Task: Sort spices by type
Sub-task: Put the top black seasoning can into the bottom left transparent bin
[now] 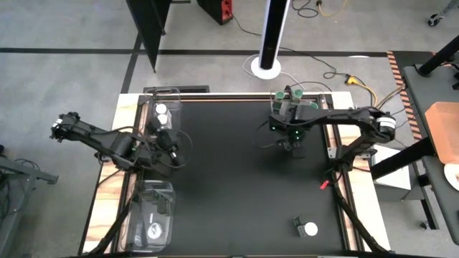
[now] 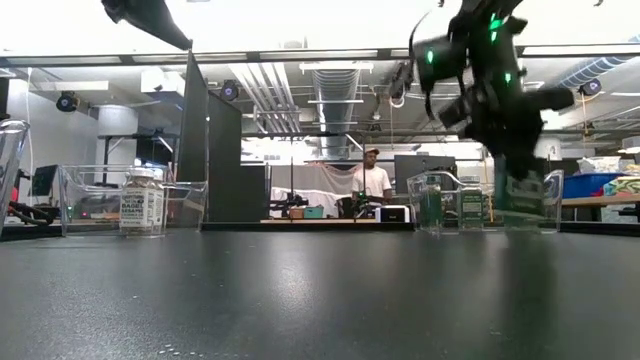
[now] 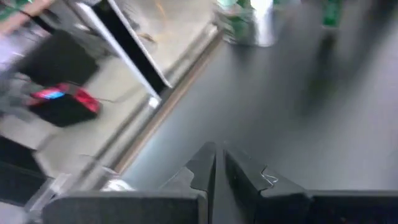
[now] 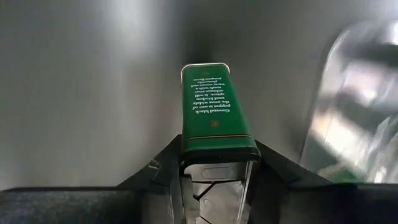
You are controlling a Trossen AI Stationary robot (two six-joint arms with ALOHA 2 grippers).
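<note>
My right gripper (image 4: 214, 177) is shut on a green rectangular tin (image 4: 212, 106) with printed text, just in front of the far-right clear tray (image 1: 315, 97). Green-lidded jars (image 1: 287, 94) stand in that tray. In the high view the right gripper (image 1: 295, 143) hangs over the black mat. My left gripper (image 3: 217, 165) is shut and holds nothing; it hovers beside the far-left tray (image 1: 176, 92), where two white-lidded jars (image 1: 162, 113) stand. Another white-lidded jar (image 1: 308, 229) stands upright near the table's near right corner. My right gripper pinches the tin's near end (image 4: 214, 144) between its two fingers, one finger (image 4: 166, 165) on each wide side. The fingers point down from above and lie along the tin. The tin hangs below them, pointing at the mat; whether its lower end touches I cannot tell.
A third clear tray (image 1: 169, 188) sits at the near left with one white-lidded jar (image 1: 154, 231) inside. A small red item (image 1: 324, 184) lies by the right edge of the mat. The wide middle of the black mat (image 1: 237, 186) is bare. A person stands far behind the table (image 2: 372, 180).
</note>
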